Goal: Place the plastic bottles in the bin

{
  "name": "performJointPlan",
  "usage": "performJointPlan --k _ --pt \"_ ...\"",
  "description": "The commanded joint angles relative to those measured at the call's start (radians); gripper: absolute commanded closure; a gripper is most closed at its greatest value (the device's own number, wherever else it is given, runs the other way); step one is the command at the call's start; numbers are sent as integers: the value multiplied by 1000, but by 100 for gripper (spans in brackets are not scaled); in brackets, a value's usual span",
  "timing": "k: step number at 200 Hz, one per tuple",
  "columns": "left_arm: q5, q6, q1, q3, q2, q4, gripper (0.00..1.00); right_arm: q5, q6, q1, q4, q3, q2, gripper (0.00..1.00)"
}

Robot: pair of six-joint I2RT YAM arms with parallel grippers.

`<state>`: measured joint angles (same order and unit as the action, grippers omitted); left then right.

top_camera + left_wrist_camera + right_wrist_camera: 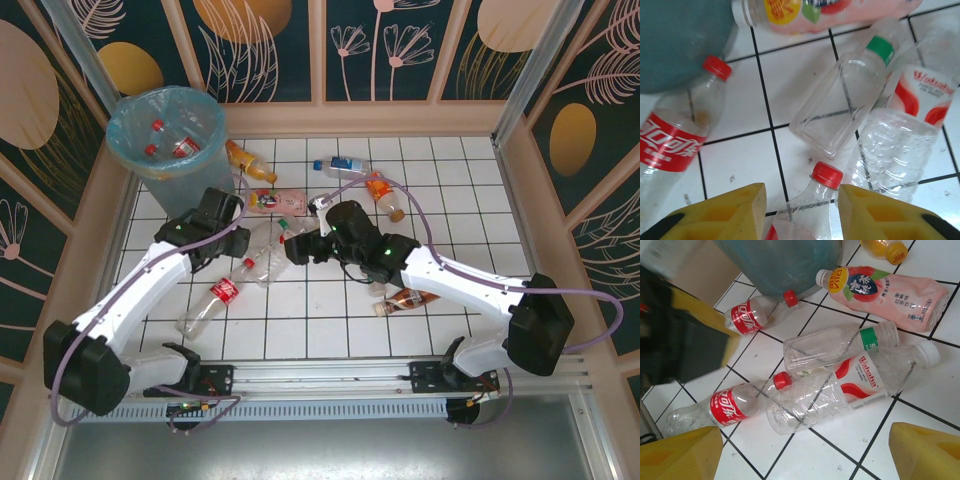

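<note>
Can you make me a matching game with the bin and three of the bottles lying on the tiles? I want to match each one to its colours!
Things
1. bin
2. peach tea bottle
3. Wahaha bottle
4. square clear bottle

Colours
A. green band near its neck
B. red and white label, white cap
C. light-blue bag lining it
D. pink label

Right pairs: 1-C, 2-D, 3-B, 4-A
</note>
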<state>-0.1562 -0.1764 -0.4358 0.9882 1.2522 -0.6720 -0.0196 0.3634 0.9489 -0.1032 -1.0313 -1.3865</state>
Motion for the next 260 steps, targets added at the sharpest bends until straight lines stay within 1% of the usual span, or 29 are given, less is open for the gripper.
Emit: performJointPlan --k 1,29,65,93,123,132,149,161,198,203,219,238,260 --pt "21 24 -1 -50 71 75 60 10 24 -1 46 18 6 13" --pt "-9 35 -1 -81 161 104 63 27 31 -1 50 32 21 13" --pt "-9 34 0 -59 257 94 62 30 33 -1 50 42 26 13" --pt "1 21 0 -56 297 111 62 30 34 -1 47 43 22 13" --pt "-19 8 0 -45 323 99 62 30 37 -1 44 48 27 13" --pt "-19 6 -1 -41 326 92 61 30 39 -1 46 50 28 13" --pt "-15 6 0 -29 324 74 51 30 40 -1 49 53 28 13" --pt "-8 9 1 -23 314 64 48 30 41 -1 50 55 26 13" --pt "22 8 0 -22 288 29 47 29 43 -1 56 55 16 13" --pt "19 6 -1 8 288 22 47 27 43 -2 56 54 15 13" --pt "23 -1 0 20 285 -9 46 27 43 -1 54 54 14 13" --pt "28 -3 -1 32 267 -34 45 28 43 -1 53 57 14 13" --pt "46 31 -1 46 240 -54 41 26 46 -1 55 57 10 13"
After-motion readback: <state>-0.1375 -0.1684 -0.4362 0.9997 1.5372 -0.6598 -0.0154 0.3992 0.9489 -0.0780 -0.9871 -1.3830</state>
